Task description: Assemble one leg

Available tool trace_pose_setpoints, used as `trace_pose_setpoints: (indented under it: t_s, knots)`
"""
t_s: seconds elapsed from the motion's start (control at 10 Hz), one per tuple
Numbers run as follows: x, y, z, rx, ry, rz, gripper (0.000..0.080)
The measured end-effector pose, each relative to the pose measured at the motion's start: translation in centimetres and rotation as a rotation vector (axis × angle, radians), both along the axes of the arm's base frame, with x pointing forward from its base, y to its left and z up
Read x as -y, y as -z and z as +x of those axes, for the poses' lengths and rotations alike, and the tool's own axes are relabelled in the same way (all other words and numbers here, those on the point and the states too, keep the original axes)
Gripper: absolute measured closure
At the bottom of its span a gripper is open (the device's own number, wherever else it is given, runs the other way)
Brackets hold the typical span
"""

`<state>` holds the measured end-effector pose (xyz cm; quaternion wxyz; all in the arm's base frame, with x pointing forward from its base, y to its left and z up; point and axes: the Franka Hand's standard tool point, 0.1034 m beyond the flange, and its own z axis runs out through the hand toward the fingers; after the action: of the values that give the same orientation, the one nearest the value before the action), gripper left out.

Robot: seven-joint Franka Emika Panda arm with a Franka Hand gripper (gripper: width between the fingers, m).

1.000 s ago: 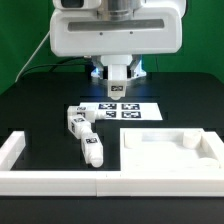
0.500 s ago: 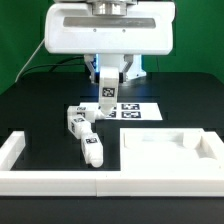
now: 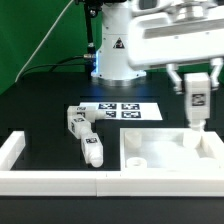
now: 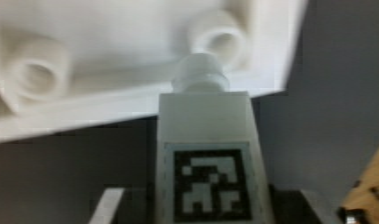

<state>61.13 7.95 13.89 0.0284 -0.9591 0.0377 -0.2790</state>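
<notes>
Above the far corner of the panel on the exterior view's right, the leg (image 3: 197,118) hangs upright with its tag facing the camera and its narrower tip pointing straight down, apparently just clear of the surface below. The hand (image 3: 197,98) is clenched on the leg's upper part, so the leg's long axis runs in line with the hand's own downward reach. Seen from the wrist, the tip points toward a round hole (image 4: 221,40) in the panel (image 3: 165,172). A second hole (image 4: 35,75) sits well off to one side and looks to be out of play. The coming move turns on how tip and hole line up. In the wrist picture the hole lies a little beyond the tip and slightly to one side of the leg's axis. Some of that gap may only be height seen at a slant, and how much cannot be told from here. My judgement is that the leg is over the right recess but may need a small sideways trim before it goes straight down into the hole. A tilt or an off-centre drop could make the tip catch on the rim. Farther out on the bench (image 3: 40,100), well apart from the hand, three spare legs (image 3: 91,150) lie on their sides near the marker board (image 3: 122,110). The rails (image 3: 22,150) border the near side.
</notes>
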Motion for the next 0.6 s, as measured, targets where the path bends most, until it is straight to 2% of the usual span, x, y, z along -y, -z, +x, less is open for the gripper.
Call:
trace_pose_setpoints:
  t_s: [0.1, 0.3, 0.5, 0.6]
  knots:
    - [0.6, 0.4, -0.4, -0.010, 0.010, -0.001, 0.0514]
    - [0.4, 0.3, -0.3, -0.008, 0.005, -0.002, 0.0514]
    - [1.1, 0.5, 0.4, -0.005, -0.043, -0.046, 0.0514]
    - [0.0, 0.4, 1.2, -0.006, -0.059, -0.046, 0.0514]
